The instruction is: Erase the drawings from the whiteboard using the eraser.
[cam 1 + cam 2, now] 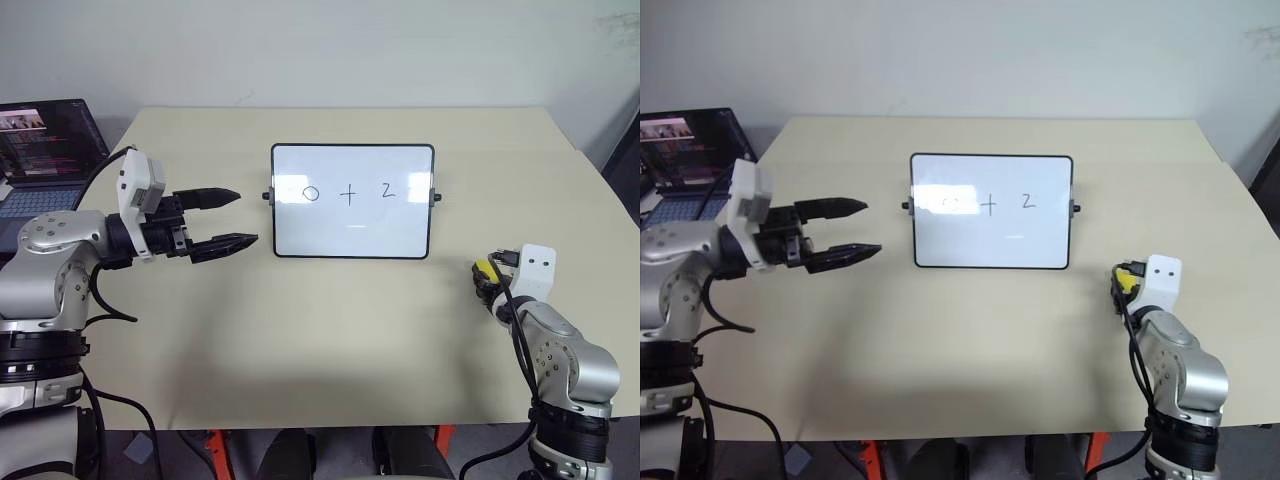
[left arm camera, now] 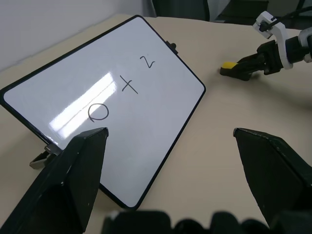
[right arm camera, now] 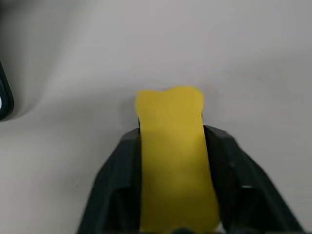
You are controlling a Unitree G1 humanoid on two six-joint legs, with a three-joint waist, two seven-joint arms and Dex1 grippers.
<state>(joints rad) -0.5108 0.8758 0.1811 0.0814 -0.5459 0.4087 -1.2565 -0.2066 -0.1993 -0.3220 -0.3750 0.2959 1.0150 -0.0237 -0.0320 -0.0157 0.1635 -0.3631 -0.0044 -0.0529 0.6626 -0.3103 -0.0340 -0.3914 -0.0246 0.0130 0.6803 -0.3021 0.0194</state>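
The right pincer [image 3: 171,195] is clenching the yellow eraser [image 3: 171,156] between its two black fingers, low over the beige worktop [image 1: 330,330] near its right edge. The left pincer [image 1: 225,220] is hovering released beside the whiteboard [image 1: 352,235], which is sitting mid-worktop bearing the drawings [image 1: 348,193].
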